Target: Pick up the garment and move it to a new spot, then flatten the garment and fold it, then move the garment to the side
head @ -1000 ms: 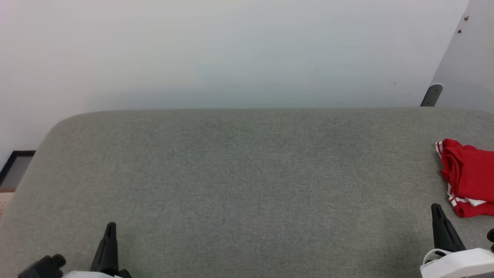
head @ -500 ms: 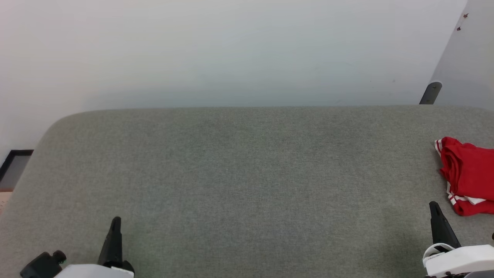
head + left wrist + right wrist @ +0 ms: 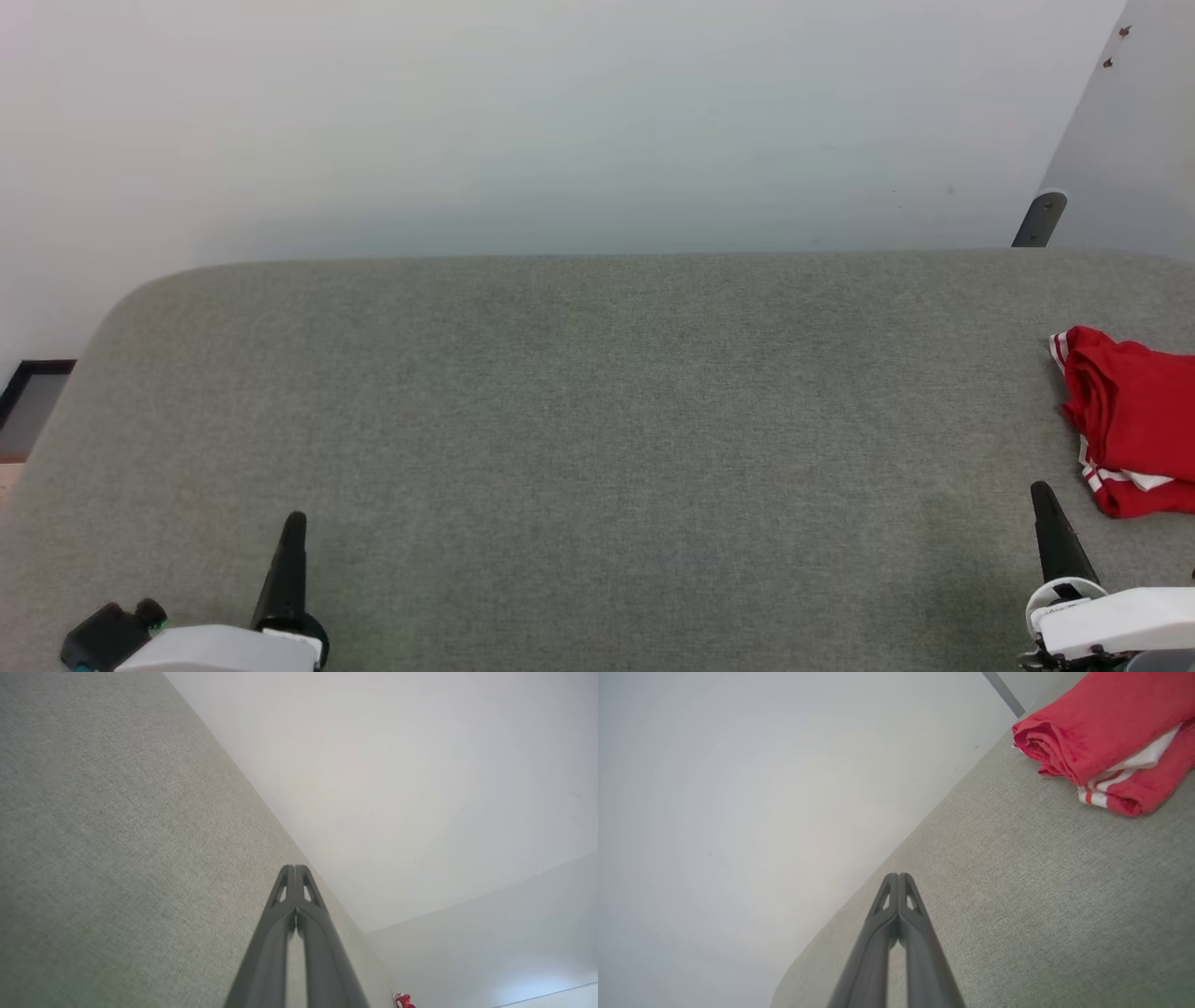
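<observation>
Red garment [image 3: 1134,411], folded, rests at the grey counter's [image 3: 597,420] right edge, just beyond my right gripper [image 3: 898,876] | over 1 s both crept forward, left gripper [image 3: 295,868] more; each pressed together, empty | I judge the task finished, arms settling.

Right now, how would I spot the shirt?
Start at the wide grey fabric surface against the pale wall. Toward its right end, just beyond the right gripper, lies the garment, folded into a bundle. Bright red cloth with white striped trim sets it apart.
</observation>
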Robot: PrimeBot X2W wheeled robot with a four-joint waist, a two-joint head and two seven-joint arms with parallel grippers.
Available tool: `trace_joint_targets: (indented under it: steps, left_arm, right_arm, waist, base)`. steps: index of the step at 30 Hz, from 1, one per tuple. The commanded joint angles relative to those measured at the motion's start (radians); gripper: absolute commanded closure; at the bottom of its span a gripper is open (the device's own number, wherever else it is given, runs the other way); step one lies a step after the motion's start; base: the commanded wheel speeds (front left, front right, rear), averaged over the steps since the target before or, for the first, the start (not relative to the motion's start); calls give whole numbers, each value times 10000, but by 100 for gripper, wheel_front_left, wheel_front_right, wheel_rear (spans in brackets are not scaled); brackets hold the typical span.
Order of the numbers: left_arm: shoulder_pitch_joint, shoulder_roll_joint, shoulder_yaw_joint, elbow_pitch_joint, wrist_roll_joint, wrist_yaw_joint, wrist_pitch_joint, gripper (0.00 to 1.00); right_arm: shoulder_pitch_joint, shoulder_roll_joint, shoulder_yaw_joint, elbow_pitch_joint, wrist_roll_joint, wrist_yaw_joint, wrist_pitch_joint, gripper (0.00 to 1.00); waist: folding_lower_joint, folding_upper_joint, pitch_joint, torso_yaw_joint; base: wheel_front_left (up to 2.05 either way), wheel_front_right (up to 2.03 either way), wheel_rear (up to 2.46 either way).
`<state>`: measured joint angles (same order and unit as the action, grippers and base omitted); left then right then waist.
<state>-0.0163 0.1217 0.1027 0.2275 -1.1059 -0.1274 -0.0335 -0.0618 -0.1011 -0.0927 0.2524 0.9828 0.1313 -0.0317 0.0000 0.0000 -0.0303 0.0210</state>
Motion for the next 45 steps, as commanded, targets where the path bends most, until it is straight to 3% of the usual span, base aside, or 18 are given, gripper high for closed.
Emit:
trace_joint_targets:
  steps: [1, 45]
  left_arm:
    - [-204, 4, 51, -73, -203, -28, 54, 100]
    - [-776, -530, 112, 114, -3769, -48, 1104, 100]
  right_arm:
    - [-252, 1, -57, -116, 237, -4, 57, 100]
    - [-453, 377, -184, -105, 4665, -5, 1109, 100]
  waist:
    - [0, 0, 4, -3]
    - [0, 0, 223, -141]
  base:
    - [0, 0, 0]
    - [0, 0, 0]
